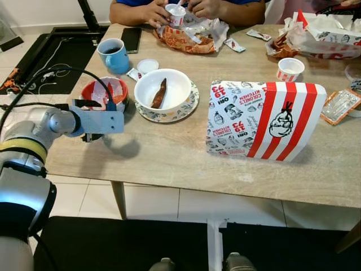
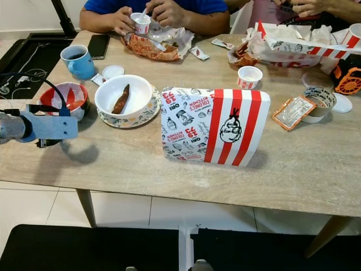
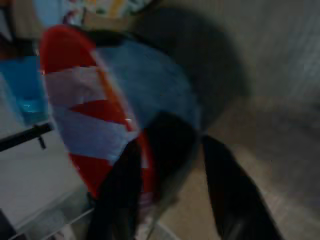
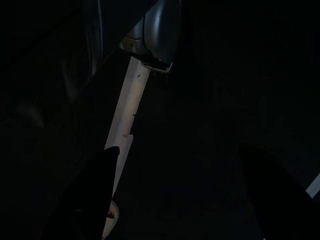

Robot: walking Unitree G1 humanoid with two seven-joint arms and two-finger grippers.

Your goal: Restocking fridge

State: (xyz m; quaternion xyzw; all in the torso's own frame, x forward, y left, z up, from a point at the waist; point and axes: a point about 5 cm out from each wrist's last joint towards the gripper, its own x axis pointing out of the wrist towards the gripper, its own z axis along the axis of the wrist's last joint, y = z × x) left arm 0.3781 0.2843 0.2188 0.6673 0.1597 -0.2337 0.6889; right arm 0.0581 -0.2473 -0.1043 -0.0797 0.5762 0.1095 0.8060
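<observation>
A red-and-white paper bowl (image 1: 104,92) sits at the table's left edge. My left gripper (image 3: 172,150) is right at this bowl, reached in from the left behind its blue wrist block (image 1: 101,121). In the blurred left wrist view its black fingers (image 3: 120,200) stand apart and open, with the bowl's red rim (image 3: 65,47) close in front of them. Whether they touch it is unclear. My right gripper (image 4: 180,190) hangs idle in the dark, fingers apart. A red-striped fried-chicken box (image 1: 262,121) stands upright mid-table.
A white bowl (image 1: 163,90) holding a brown piece sits on a patterned plate beside the paper bowl. Behind are a blue mug (image 1: 114,55) and a phone (image 1: 131,39). A person's hands (image 1: 155,12) and food wrappers (image 1: 192,36) occupy the far side. A small cup (image 1: 290,69) stands right.
</observation>
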